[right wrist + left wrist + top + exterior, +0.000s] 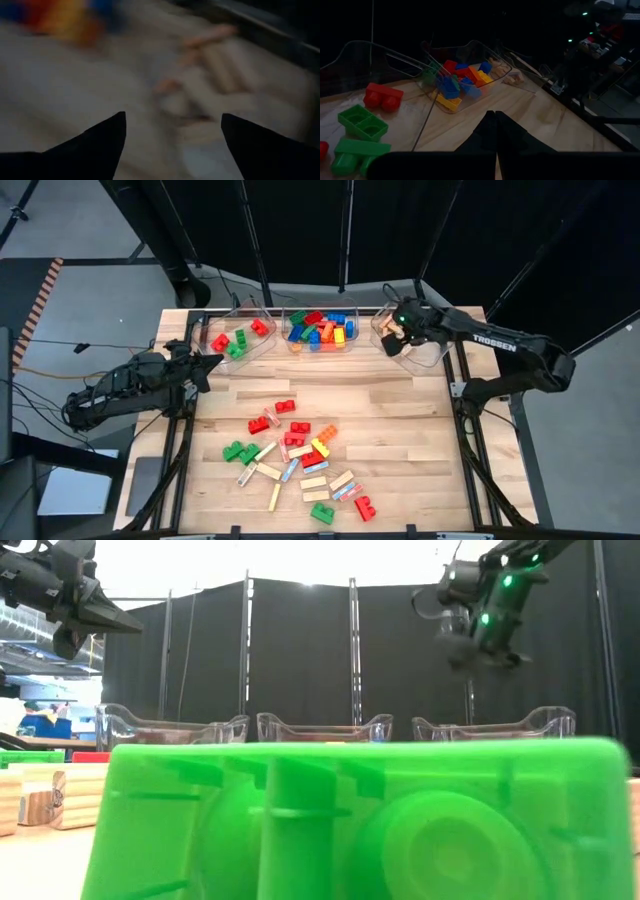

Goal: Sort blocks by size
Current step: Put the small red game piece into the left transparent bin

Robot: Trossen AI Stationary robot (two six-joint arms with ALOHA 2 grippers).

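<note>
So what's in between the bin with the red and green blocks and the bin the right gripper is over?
From above, another clear bin sits between them, piled with red, blue, green, yellow and orange blocks.

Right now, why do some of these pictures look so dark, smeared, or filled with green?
High view: evenly lit and sharp. Low view: a green block sits right against the lens, filling the frame; bright backlight above the curtains. Left wrist view: dim, though the middle bin is readable. Right wrist view: smeared by blur beyond the open right tool.
</note>
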